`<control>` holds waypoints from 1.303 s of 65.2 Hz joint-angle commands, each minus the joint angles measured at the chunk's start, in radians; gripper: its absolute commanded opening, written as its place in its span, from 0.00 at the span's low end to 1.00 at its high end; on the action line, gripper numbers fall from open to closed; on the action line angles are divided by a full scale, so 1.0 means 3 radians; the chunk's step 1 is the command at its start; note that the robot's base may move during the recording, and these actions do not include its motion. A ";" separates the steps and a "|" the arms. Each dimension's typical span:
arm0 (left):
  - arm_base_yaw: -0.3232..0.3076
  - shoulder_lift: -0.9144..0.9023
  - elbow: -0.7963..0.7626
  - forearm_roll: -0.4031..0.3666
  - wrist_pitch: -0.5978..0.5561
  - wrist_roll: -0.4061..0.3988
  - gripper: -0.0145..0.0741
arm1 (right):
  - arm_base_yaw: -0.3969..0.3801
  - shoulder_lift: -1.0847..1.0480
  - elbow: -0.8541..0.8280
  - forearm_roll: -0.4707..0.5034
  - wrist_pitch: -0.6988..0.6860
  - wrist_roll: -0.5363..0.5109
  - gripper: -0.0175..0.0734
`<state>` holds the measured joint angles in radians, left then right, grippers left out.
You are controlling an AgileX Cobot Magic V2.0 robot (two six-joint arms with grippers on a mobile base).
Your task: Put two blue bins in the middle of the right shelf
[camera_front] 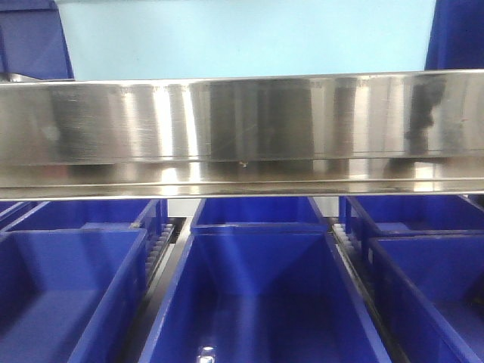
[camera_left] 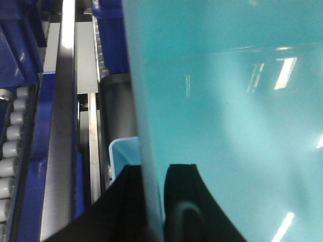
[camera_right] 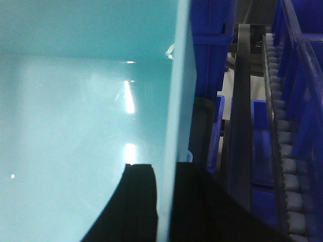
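Note:
A pale blue bin fills most of the left wrist view. My left gripper is shut on its side wall, one black finger inside and one outside. In the right wrist view the same bin shows its glossy inside, and my right gripper is shut on the opposite wall in the same way. In the front view a pale blue surface shows above the steel shelf beam. Neither gripper appears in the front view.
A polished steel shelf beam crosses the front view. Below it dark blue bins stand side by side on roller tracks. Rollers run left of the left gripper. More rollers and dark blue bins lie right of the right gripper.

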<state>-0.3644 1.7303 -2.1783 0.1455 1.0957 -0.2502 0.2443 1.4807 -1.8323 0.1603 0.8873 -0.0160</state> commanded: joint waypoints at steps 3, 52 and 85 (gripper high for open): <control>0.0008 -0.0049 -0.0030 0.0071 -0.0094 0.0034 0.04 | -0.0009 -0.0052 -0.0043 0.0164 -0.0146 -0.0037 0.02; 0.0286 0.0090 -0.0030 -0.0279 0.0191 0.0135 0.04 | -0.0017 0.0306 -0.0043 0.0466 0.0103 0.0170 0.02; 0.0286 0.0268 -0.0030 -0.0292 0.0418 0.0135 0.04 | -0.0045 0.0430 -0.0043 0.0389 0.0497 0.0170 0.02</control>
<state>-0.2855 1.8153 -2.1800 0.0592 1.2286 -0.2209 0.2410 1.6080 -1.8323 0.2654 1.0060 0.0340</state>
